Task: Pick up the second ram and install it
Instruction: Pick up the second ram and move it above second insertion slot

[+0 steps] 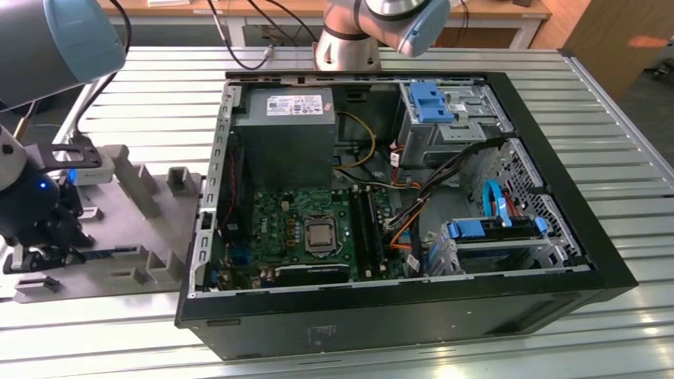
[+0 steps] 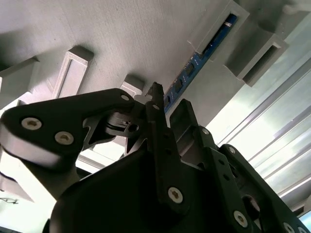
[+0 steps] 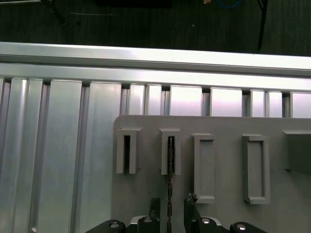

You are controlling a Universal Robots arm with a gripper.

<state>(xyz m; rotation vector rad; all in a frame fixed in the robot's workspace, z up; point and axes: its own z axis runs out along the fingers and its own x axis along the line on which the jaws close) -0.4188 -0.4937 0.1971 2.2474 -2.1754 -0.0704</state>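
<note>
On the exterior view's left, the black two-fingered pincer [image 1: 44, 251] hangs low over a pale grey moulded plastic holder [image 1: 142, 209], which lies on the ribbed aluminium worktop [image 1: 158, 110]. The second ram [image 2: 194, 63], a slim blue circuit-board stick with dark chips, stands on edge in the holder's slotted posts. In the first wrist view its thin edge runs straight between the fingertips [image 3: 155, 206]. They are spread, with a gap on either side, so the stick is straddled rather than pinched.

Further right sits the open black metal computer case [image 1: 421, 328], with the green motherboard [image 1: 295, 209] and its long black slot strips [image 1: 364, 229] well apart from the holder. I cannot tell whether any strip already carries a stick.

By my reading the task is at its very start. The pincer is lined up on the stick, but the grasp, the lift and the seating in the board are all left to do.
</note>
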